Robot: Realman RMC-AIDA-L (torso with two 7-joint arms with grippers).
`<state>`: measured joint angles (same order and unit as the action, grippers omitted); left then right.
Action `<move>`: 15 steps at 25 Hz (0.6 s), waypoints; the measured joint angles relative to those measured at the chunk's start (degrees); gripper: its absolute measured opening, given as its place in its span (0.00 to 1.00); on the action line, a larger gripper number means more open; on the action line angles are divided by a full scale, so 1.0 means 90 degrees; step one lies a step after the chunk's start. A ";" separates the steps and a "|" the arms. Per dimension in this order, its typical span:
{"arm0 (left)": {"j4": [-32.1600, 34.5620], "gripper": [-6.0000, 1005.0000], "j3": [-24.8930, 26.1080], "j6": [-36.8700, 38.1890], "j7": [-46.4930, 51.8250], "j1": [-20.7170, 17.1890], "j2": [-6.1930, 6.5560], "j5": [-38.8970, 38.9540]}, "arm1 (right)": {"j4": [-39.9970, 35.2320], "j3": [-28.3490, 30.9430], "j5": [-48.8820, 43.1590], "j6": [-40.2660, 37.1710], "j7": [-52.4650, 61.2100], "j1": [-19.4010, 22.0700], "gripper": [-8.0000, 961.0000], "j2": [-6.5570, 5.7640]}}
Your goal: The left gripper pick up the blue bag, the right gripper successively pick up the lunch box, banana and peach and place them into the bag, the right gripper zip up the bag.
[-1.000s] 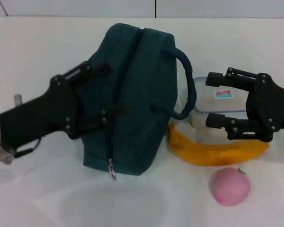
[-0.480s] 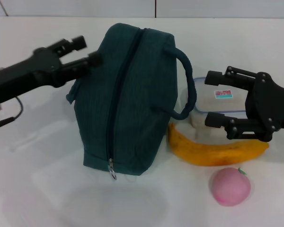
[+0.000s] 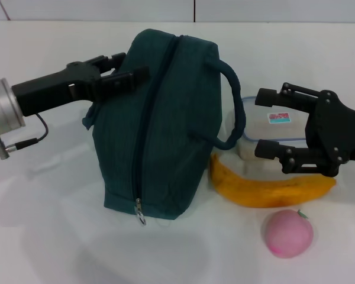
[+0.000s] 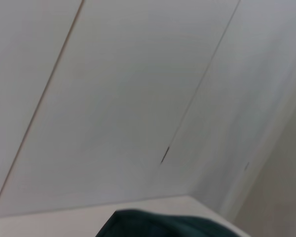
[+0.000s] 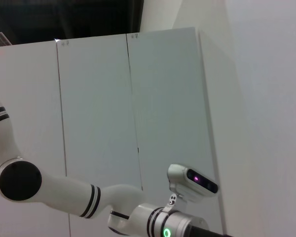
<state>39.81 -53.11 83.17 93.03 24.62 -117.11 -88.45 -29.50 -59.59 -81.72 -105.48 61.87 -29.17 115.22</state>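
Note:
The blue bag (image 3: 165, 124) stands on the white table, its zipper shut and running down its front to a ring pull (image 3: 141, 216). One handle (image 3: 235, 106) loops out on its right. My left gripper (image 3: 121, 68) is open, with its fingers at the bag's upper left edge. A strip of the bag shows in the left wrist view (image 4: 163, 224). My right gripper (image 3: 266, 124) is open and hovers over the lunch box (image 3: 272, 130). The banana (image 3: 266, 190) lies in front of the box. The peach (image 3: 288, 232) sits nearest me.
The white table (image 3: 47, 225) stretches out to the left and front of the bag. A wall with panel seams (image 3: 194, 10) runs along the back. The right wrist view shows the left arm's silver wrist and green light (image 5: 165, 231) before white cabinet doors.
My left gripper sank from the bag's left side, pulled back to the left, then came right to the bag's upper left edge. The right gripper and the food stayed put.

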 joint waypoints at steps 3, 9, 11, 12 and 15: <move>0.0003 0.78 0.0016 -0.0122 0.0106 0.0054 -0.0024 -0.0115 | 0.0040 0.0003 0.0008 0.0003 -0.0001 0.0019 0.85 0.0000; 0.0010 0.75 0.0028 -0.0141 0.0061 0.0062 -0.0035 -0.0115 | 0.0137 0.0023 0.0070 0.0108 -0.0083 0.0290 0.85 0.0034; 0.0010 0.74 0.0028 -0.0141 0.0048 0.0059 -0.0033 -0.0107 | 0.0251 0.0043 0.0103 0.0149 -0.0116 0.0325 0.85 0.0039; 0.0006 0.74 0.0047 -0.0162 -0.0035 0.0045 -0.0045 -0.0099 | 0.0364 0.0073 0.0119 0.0188 -0.0138 0.0331 0.85 0.0039; -0.0019 0.61 0.0036 -0.0229 -0.0082 0.0055 -0.0067 -0.0184 | 0.0760 0.0220 0.0183 0.0399 -0.0176 0.0313 0.85 0.0040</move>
<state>39.64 -52.79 81.11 92.30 25.12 -117.72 -90.11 -22.66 -57.61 -80.07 -101.89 60.29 -26.36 115.58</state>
